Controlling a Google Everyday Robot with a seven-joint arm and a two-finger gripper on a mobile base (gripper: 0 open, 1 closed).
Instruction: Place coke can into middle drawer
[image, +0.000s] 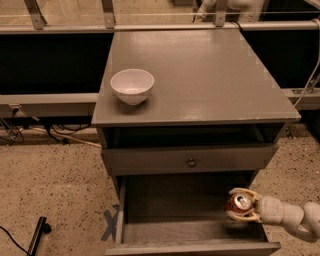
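Observation:
The coke can, red with a silver top, is held in my gripper, which reaches in from the lower right. The fingers are shut around the can's sides. The can is upright and hangs just inside the right part of the open middle drawer, above its grey wood-grain floor. I cannot tell whether the can touches the floor.
A white bowl stands on the cabinet top at the left. A closed drawer front with a round metal knob sits just above the open drawer. The drawer's right wall is close under my wrist. A dark tool lies on the floor at left.

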